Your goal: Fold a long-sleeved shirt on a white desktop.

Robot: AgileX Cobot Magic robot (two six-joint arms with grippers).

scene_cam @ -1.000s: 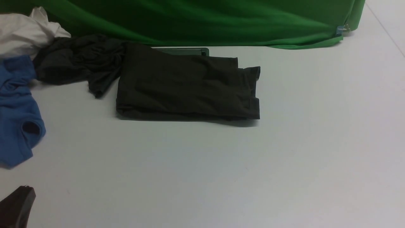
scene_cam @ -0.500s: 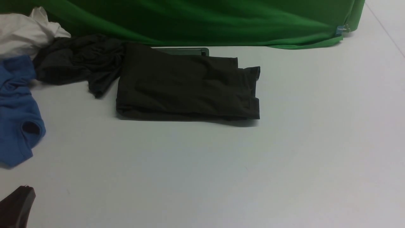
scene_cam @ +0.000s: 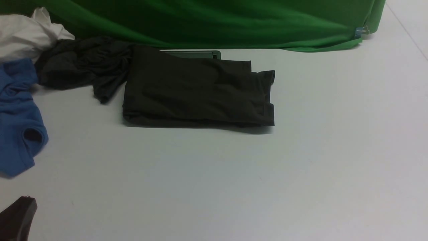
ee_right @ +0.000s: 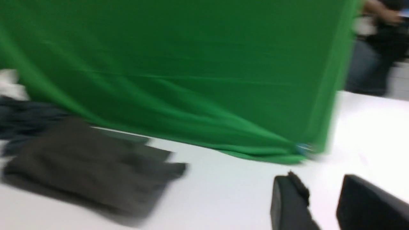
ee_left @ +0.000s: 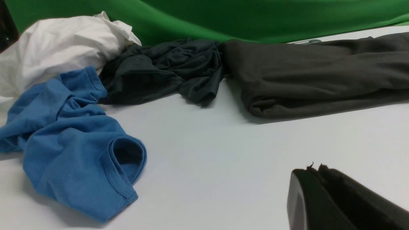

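The long-sleeved shirt (scene_cam: 197, 92) lies folded into a flat dark olive-brown rectangle on the white desktop (scene_cam: 234, 180), toward the back, left of centre. It also shows in the left wrist view as the shirt (ee_left: 319, 76) and, blurred, in the right wrist view as the shirt (ee_right: 89, 166). My left gripper (ee_left: 314, 167) is shut and empty, low over the table near the front left corner (scene_cam: 25, 201), well away from the shirt. My right gripper (ee_right: 316, 182) is open and holds nothing; it is out of the front view.
A crumpled dark teal-grey garment (scene_cam: 80, 65) touches the shirt's left end. A blue garment (scene_cam: 18, 117) and a white one (scene_cam: 26, 33) lie at the far left. The green backdrop (scene_cam: 217, 20) runs along the back, with a thin dark flat object (scene_cam: 197, 53) at its foot.
Nothing in the front view has visibly moved. The right wrist view is blurred.
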